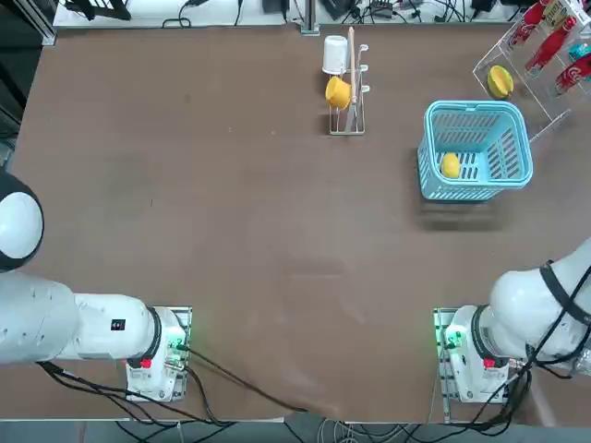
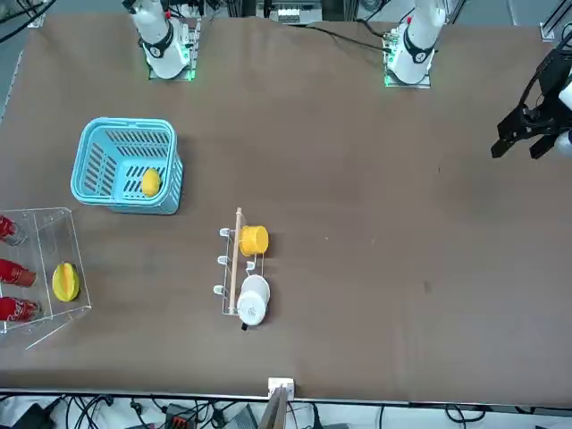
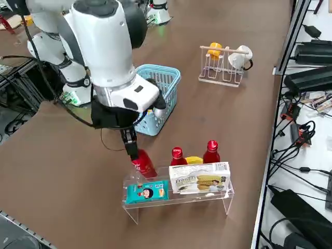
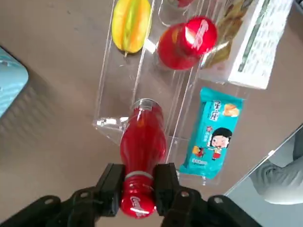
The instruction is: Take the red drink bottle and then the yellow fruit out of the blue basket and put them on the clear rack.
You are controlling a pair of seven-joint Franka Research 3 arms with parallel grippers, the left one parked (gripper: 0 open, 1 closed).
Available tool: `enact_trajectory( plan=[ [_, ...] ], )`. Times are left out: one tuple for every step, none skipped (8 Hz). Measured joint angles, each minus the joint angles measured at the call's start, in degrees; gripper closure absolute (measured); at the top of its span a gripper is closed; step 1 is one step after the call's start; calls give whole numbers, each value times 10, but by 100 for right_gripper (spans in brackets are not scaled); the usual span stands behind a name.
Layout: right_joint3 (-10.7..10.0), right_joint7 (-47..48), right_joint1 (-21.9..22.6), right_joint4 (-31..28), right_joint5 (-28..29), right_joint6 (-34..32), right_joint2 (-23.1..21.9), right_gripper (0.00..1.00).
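Seen in the top view: brown, matt bench (image 1: pixel 277 231), with cables (image 1: pixel 416 11) beyond its far edge; blue basket (image 1: pixel 476 115) near the right edge; yellow fruit (image 1: pixel 451 165) inside, toward the basket's left side; clear rack (image 1: pixel 540 100) at the bench's far right corner.

Seen in the front view: wire cup stand (image 2: pixel 229 277) on the bench, with yellow cup (image 2: pixel 254 240) and white cup (image 2: pixel 253 299).

Seen in the right side view: right gripper (image 3: pixel 136 155) at the clear rack's end nearest the robot; teal packet (image 3: pixel 147 192) and printed box (image 3: pixel 200 178) on the rack.

Seen in the right wrist view: right gripper closed on the cap end of the red drink bottle (image 4: pixel 143 142); bottle tilted, base over the rack's edge.
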Motion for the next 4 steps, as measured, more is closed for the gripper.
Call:
enact_trajectory(
  plan=[
    [0,-1,-4,0,0,1,6,62],
    [0,-2,-7,1,0,3,11,62],
    [0,-2,-9,2,0,4,15,62],
    [0,-2,-9,2,0,4,18,62]
  ],
)
